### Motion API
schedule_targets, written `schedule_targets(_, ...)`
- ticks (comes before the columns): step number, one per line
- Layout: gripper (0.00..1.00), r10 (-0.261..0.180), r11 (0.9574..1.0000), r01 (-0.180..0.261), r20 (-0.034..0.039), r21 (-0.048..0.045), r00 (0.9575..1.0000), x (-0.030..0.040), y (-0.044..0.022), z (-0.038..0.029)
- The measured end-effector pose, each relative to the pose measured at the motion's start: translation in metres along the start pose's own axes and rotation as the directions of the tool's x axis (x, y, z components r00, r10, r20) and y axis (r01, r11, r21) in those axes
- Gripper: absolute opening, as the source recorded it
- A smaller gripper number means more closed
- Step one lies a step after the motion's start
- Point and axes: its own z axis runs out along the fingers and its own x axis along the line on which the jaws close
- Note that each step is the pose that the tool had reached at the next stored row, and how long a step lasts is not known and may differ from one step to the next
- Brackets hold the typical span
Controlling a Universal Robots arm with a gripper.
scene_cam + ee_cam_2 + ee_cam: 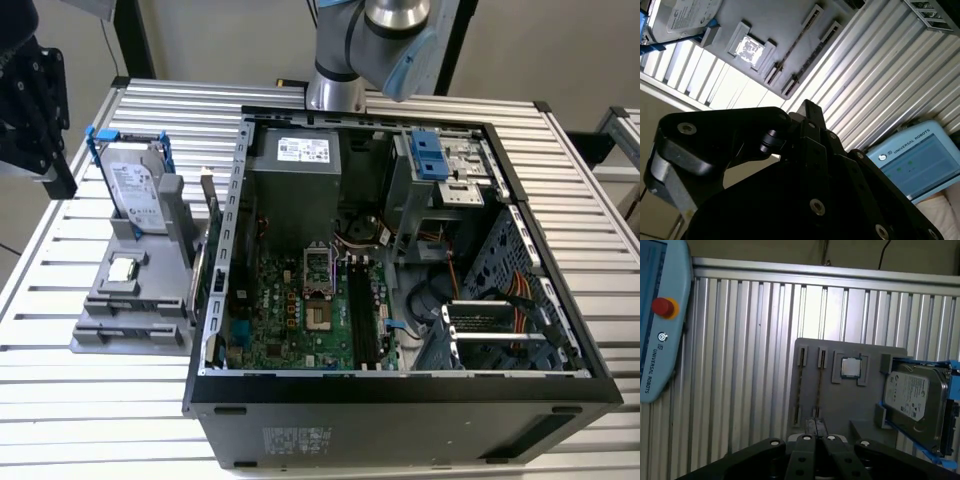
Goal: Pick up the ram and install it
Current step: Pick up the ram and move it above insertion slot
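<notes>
Two thin dark ram [818, 385] sticks stand on edge, side by side, in slots of a grey holder [840, 405]. In the second wrist view the ram [810, 59] runs diagonally across that holder. In the exterior view the ram [212, 220] sits at the holder's edge beside the open computer case [400, 390]. My gripper [816, 424] hovers above the table, short of the holder and in line with the sticks. Its fingers are shut with nothing between them. In the exterior view the gripper [55, 175] hangs at the far left. The motherboard's long black slots [360, 320] lie inside the case.
The holder also carries a square silver processor chip [850, 367] and a silver hard drive [915, 395] in blue rails. A teach pendant [660, 320] with a red button lies on the ribbed aluminium table [750, 365]. The case has raised metal walls.
</notes>
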Motion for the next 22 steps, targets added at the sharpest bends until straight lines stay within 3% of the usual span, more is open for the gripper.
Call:
schedule_targets(21, 0.00, 0.000, 1.0000, 0.000, 0.0000, -0.0001, 1.0000, 0.0000, 0.0000, 0.0008)
schedule_targets(22, 1.00, 0.000, 1.0000, 0.000, -0.0001, -0.0002, 1.0000, 0.0000, 0.0000, 0.0007)
